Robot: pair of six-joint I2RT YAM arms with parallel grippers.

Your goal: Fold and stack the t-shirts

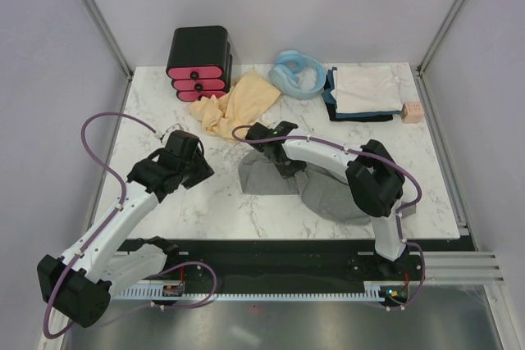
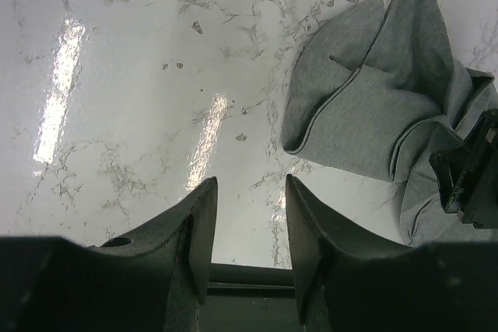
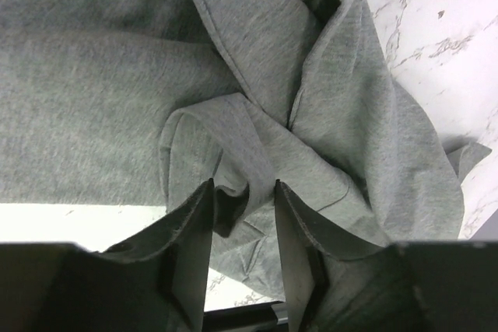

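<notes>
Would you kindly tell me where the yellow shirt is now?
Top view: the yellow shirt lies crumpled at the far side, left of centre, between the pink-drawered box and the blue hose.

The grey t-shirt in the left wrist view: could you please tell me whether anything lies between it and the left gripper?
Nothing visible does. Only marble table separates the open left gripper from the grey t-shirt, which lies up and right in that view.
</notes>
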